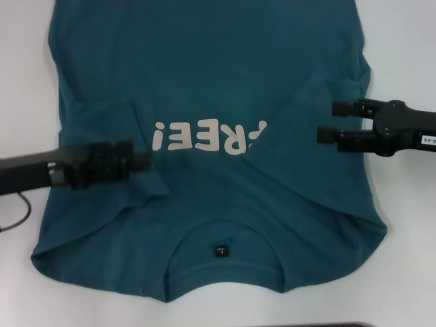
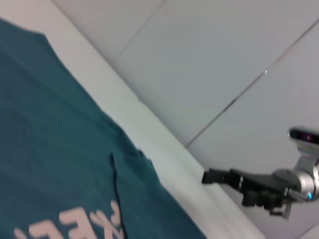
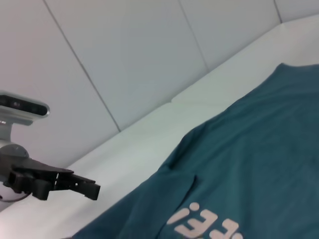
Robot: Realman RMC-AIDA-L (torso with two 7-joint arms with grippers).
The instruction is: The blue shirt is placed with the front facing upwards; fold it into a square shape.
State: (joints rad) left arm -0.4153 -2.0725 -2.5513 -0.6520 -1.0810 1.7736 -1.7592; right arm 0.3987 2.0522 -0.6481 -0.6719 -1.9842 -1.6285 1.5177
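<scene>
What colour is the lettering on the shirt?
White, on the blue shirt; lettering shows best in the head view.

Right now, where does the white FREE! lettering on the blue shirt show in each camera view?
Head view: the white lettering sits mid-frame on the blue shirt, between the left end effector and the right end effector.
Left wrist view: part of it at the bottom edge.
Right wrist view: part of it at the bottom edge.
Shared landmark: the folded sleeve edge beside the letters.
</scene>
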